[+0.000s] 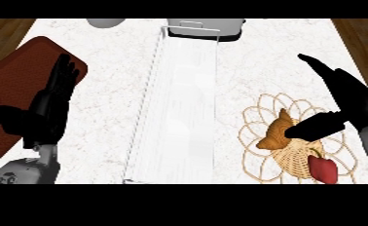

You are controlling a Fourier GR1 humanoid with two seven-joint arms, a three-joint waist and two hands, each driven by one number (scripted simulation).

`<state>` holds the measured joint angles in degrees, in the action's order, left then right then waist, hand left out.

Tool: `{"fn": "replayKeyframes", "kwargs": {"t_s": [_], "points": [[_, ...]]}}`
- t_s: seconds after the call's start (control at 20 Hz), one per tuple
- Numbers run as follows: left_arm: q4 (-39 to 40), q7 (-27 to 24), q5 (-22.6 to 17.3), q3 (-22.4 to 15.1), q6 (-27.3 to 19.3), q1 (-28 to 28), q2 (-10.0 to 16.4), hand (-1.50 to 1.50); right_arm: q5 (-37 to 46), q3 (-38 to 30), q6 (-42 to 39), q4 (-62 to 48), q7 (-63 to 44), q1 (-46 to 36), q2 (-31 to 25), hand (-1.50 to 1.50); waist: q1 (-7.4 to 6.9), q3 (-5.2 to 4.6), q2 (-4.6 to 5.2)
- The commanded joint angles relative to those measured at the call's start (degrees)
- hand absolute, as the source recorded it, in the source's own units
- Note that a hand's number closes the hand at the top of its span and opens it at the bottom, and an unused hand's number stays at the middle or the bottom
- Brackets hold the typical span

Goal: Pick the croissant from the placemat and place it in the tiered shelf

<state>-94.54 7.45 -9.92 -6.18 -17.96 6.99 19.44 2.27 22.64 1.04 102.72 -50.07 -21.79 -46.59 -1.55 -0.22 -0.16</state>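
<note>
A golden-brown croissant (277,131) lies on the woven tan placemat (260,115) at the right of the counter. My right hand (343,104) hangs over the mat's right side, open, with one digit pointing up-left and the other reaching left, its tip touching the croissant's right end. The white wire tiered shelf (179,108) stands in the middle of the counter, long and narrow, running from near to far. My left hand (50,101) rests at the left, open, fingers up.
A red bell pepper (323,169) lies on the near part of the placemat. A dark red-brown board (25,66) lies at the left under my left hand. A grey appliance (212,28) and a grey round object (105,22) stand at the counter's far edge.
</note>
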Motion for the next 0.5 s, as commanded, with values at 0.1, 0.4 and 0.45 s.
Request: {"fn": "replayKeyframes", "kwargs": {"t_s": [0.1, 0.4, 0.45], "points": [[2.2, 0.6, 1.2, -0.2, -0.4, 1.8, -0.4, 0.0, 6.9, 12.1, -7.6, -0.1, -21.5, -10.8, 4.1, -1.5, -0.72, -0.09, 0.39], [-1.2, 0.8, 1.1, -0.3, 0.3, -0.9, -0.4, 0.0, 9.7, 15.9, -9.8, -8.1, -26.2, -14.0, 10.5, -1.5, 0.02, 0.12, 0.15], [0.3, -2.0, 0.6, 0.5, 1.0, -1.9, -0.7, 0.0, 9.3, 15.5, -11.8, -9.8, -26.4, -15.5, 10.0, -1.5, 0.02, 0.08, 0.23]]}}
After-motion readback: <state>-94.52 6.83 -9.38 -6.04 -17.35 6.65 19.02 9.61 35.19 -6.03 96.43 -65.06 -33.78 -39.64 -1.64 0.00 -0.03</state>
